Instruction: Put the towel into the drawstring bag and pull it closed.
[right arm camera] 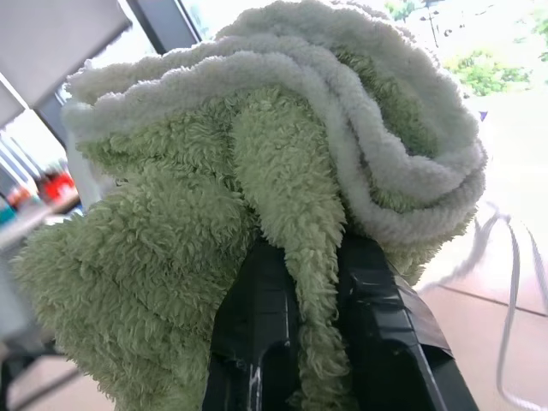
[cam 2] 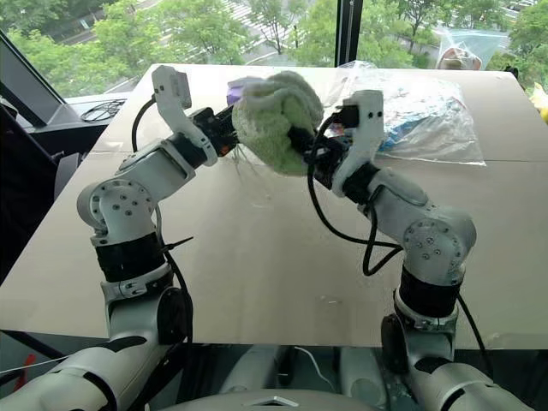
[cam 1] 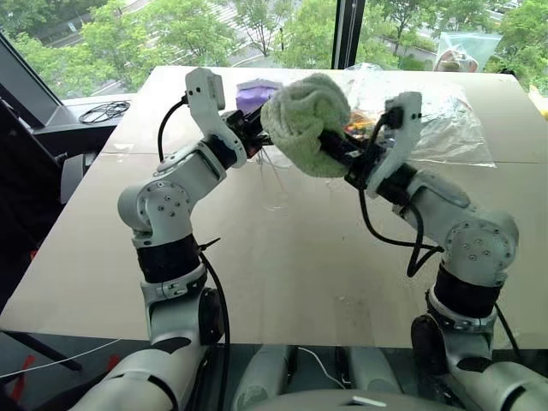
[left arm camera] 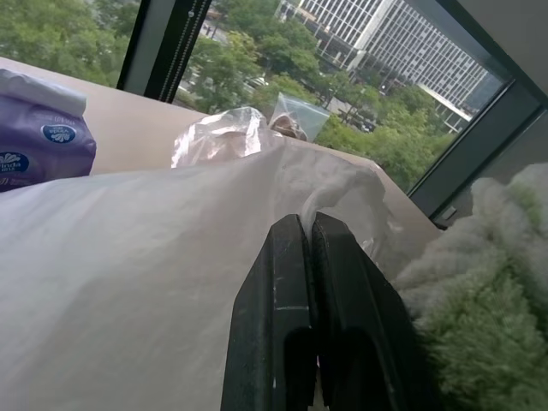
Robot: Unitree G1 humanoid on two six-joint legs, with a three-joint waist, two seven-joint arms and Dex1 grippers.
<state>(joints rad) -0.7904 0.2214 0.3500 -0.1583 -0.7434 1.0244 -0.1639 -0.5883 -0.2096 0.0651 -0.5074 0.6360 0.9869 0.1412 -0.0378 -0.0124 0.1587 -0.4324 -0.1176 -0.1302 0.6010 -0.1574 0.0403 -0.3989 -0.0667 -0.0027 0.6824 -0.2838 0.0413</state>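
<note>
Light-green fluffy terry towel (right arm camera: 257, 214) hangs bunched above the desk (cam 1: 282, 274), pinched by the right pincer (right arm camera: 300, 282). Left pincer (left arm camera: 310, 248), pressed together, clamps the thin white drawstring bag (left arm camera: 145, 274). Soft, light, floppy: best gripped by a thick fold.

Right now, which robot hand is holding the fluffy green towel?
The right gripper, pinching the towel up above the table. The left gripper pinches the white drawstring bag instead.
</note>
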